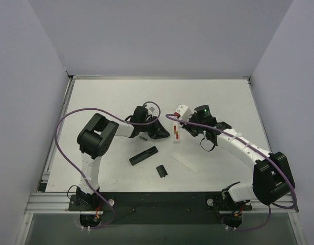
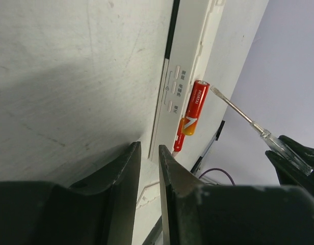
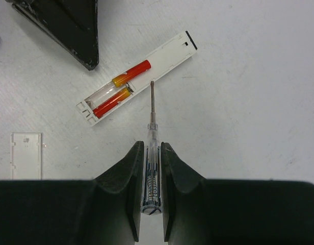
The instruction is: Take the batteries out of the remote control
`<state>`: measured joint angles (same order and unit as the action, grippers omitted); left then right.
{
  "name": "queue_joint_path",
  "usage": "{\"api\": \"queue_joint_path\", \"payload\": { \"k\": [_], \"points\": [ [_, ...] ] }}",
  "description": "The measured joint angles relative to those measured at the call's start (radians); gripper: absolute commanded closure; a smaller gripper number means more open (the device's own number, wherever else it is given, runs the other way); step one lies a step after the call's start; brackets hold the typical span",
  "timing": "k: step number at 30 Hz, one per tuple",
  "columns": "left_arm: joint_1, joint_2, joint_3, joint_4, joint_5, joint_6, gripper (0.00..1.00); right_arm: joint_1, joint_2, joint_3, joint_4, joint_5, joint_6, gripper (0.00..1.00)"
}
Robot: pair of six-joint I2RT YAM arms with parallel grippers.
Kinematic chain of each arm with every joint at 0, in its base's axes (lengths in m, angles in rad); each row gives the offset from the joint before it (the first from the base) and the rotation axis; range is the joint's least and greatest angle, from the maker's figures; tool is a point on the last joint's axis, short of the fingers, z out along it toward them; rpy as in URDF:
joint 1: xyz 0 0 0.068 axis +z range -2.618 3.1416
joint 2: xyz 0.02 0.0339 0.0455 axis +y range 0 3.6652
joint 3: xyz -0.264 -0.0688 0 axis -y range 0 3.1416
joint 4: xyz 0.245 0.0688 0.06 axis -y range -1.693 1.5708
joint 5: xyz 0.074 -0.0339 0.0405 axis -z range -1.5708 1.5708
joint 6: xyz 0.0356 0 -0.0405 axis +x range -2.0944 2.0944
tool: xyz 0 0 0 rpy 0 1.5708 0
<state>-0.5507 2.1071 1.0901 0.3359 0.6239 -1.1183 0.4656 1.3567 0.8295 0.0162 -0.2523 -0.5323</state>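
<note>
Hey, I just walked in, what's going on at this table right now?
The right gripper holds a clear-handled screwdriver, its tip pointed at the white remote, whose battery compartment lies open. Two red-orange batteries sit in it, and one seems to be partly out. The left gripper hovers beside the remote, jaws slightly apart on nothing. A black bar and a small black piece lie nearer the arms.

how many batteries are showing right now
3. A green one lies on the table beside the left gripper, and two sit in the white remote's open bay: one battery seated near the screwdriver, the other slid partway toward the remote's middle. The black remote may hide more.
</note>
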Motion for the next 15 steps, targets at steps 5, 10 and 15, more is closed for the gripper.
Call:
{"api": "queue_joint_path", "payload": {
  "k": [5,10,15],
  "points": [
    [0.028,-0.029,0.000,-0.042,-0.032,0.034,0.69,0.000,0.014,0.000,0.001,-0.009,0.009,1.00],
    [0.037,-0.056,0.000,-0.077,-0.051,0.061,0.69,0.001,0.030,0.000,0.010,-0.017,0.015,1.00],
    [0.038,-0.072,0.001,-0.094,-0.066,0.080,0.69,0.016,0.031,0.000,0.014,-0.018,0.020,1.00]
  ]
}}
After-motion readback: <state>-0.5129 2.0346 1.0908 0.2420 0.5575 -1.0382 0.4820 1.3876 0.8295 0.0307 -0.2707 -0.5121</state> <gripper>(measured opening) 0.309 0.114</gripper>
